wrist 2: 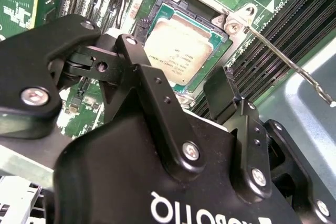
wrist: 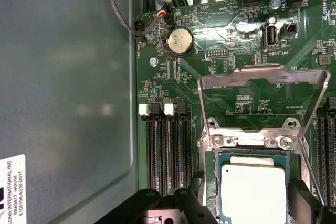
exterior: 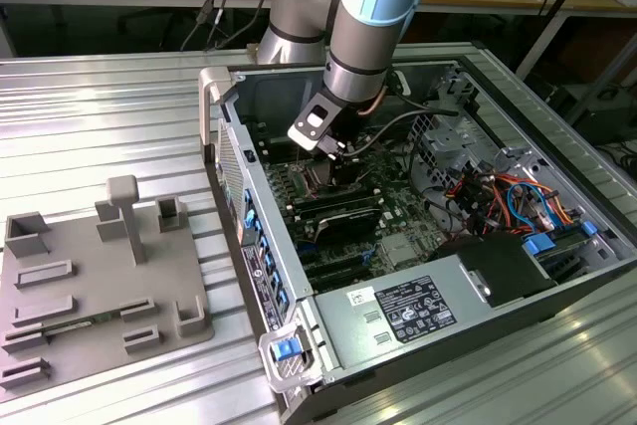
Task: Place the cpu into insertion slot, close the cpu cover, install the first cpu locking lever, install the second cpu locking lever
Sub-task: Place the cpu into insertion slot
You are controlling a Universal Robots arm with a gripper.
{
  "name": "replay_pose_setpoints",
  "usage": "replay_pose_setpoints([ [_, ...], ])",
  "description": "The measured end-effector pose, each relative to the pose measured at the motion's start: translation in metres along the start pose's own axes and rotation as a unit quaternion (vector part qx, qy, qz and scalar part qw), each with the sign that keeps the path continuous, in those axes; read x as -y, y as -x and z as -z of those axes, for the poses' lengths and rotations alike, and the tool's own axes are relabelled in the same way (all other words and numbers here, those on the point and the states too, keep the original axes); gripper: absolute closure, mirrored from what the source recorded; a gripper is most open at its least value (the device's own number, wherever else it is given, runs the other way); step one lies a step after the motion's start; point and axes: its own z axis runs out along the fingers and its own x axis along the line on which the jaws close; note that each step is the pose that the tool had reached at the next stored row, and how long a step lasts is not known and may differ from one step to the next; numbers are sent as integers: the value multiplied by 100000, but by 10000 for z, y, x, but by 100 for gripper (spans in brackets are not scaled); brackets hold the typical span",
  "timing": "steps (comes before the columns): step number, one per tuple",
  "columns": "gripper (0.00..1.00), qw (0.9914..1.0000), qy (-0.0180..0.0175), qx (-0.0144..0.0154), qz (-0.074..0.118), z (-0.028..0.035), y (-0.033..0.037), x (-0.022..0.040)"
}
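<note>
- Gripper (wrist 2: 176, 65): black metal, jaws spread wide astride the cpu (wrist 2: 178, 40), holding nothing.
- cpu: square with a matte silver lid, seated in the insertion slot (wrist: 247, 141).
- cpu cover (wrist: 262, 73): thin steel frame, hinged up.
- Open computer case (exterior: 231, 136): on a ribbed aluminium table (exterior: 100, 116), with a grey moulded tray (exterior: 90, 286) at the exterior view's left.

1. The arm (exterior: 366, 22) comes down from the upper centre of the exterior view, with its wrist angled steeply downward.
2. The pincer (exterior: 331, 151) hangs at centre frame, black fingers (wrist 2: 142, 72) spread apart.
</note>
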Motion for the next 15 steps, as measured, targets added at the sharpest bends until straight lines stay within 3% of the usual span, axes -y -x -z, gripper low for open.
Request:
replay_pose_setpoints([
  [15,30,100000,-2,4,-27,-28,14,9],
])
